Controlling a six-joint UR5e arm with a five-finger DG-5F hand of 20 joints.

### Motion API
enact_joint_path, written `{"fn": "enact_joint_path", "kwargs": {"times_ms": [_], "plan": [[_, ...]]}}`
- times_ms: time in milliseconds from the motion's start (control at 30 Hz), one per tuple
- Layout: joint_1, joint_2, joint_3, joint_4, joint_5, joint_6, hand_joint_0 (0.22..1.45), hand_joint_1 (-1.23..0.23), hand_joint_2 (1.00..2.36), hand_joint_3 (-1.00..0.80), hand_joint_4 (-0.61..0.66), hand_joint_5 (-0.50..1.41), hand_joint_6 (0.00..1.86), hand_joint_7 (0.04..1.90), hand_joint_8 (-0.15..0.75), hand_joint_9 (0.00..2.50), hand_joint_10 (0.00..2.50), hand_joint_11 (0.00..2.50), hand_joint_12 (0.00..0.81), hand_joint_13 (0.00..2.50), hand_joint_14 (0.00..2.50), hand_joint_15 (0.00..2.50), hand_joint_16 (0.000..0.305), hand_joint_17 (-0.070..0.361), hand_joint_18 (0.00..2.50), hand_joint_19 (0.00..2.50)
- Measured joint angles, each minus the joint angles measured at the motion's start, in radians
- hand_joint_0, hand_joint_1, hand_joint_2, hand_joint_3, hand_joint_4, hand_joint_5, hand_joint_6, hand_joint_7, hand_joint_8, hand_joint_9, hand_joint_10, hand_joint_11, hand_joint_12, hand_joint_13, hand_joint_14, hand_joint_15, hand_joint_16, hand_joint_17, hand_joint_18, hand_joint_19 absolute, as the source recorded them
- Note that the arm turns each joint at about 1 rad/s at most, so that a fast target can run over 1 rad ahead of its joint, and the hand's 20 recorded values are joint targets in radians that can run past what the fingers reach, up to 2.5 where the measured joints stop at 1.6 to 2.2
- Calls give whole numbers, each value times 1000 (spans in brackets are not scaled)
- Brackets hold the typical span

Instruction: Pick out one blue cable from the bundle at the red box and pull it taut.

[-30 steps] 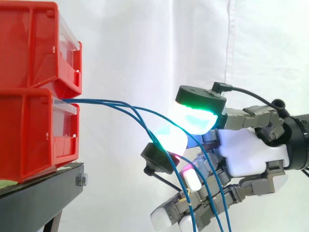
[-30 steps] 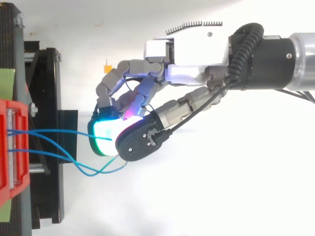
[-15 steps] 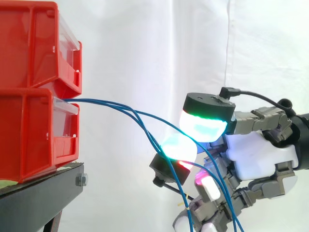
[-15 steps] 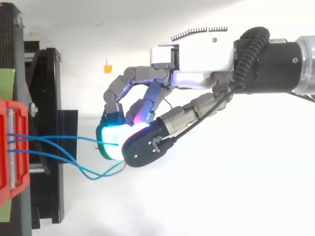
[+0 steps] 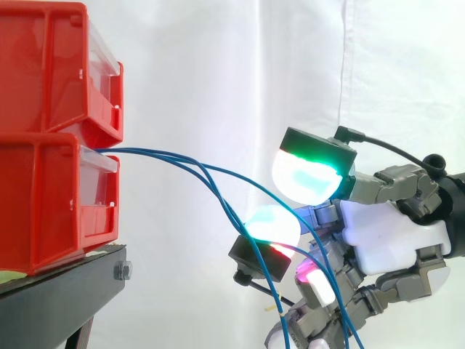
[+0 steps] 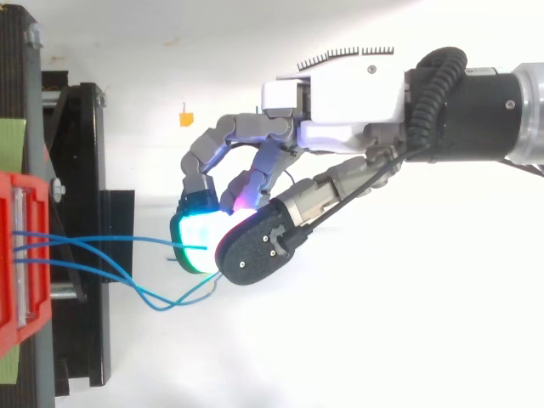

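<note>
Several thin blue cables [image 5: 182, 161] leave the front of the lower red bin [image 5: 43, 211] and sag down to the right towards my hand [image 5: 392, 240]. The hand's fingers are curled. Its green-glowing thumb pad [image 5: 309, 178] sits just above a cyan finger pad [image 5: 272, 225], and one blue cable runs between them, pinched there. The other cables pass in front of the pads and drop among the lower fingers. From above, the hand [image 6: 348, 85] reaches left towards the bin [image 6: 8, 255]. One blue cable [image 6: 110, 240] ends at the pads, and the others loop slack below.
A second red bin [image 5: 43, 65] is stacked on the lower one. Both rest on a black stand [image 5: 58, 298] at the left. A white curtain hangs behind. A small orange marker [image 6: 184, 118] lies on the white floor beyond the hand.
The hand has drifted right, away from the bins, and slightly down. Its thumb pad has risen a little off the finger pad. The cables have followed and still sag.
</note>
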Motion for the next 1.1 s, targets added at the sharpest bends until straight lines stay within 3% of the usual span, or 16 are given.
{"fn": "enact_joint_path", "kwargs": {"times_ms": [133, 333, 700, 1100], "plan": [[0, 0, 0, 2, 0, 0, 533, -598, 1000, -500, 6, -102, 838, 1008, 285, 1108, 16, 474, 392, 714, 12, 326, 55, 123, 632, 492], [0, 0, 0, 0, 1, 0, 598, -699, 1014, -327, -37, -90, 854, 1061, 278, 1138, 19, 499, 380, 729, 12, 333, 52, 117, 641, 499], [0, 0, 0, 0, 1, 0, 582, -791, 1024, -109, -179, -62, 877, 1082, 270, 1219, 18, 516, 381, 811, 13, 364, 53, 118, 723, 495], [-1, 3, 0, 0, -1, 0, 580, -811, 1016, -51, -229, -35, 858, 1067, 277, 1254, 14, 415, 410, 812, 11, 313, 60, 136, 747, 428]]}}
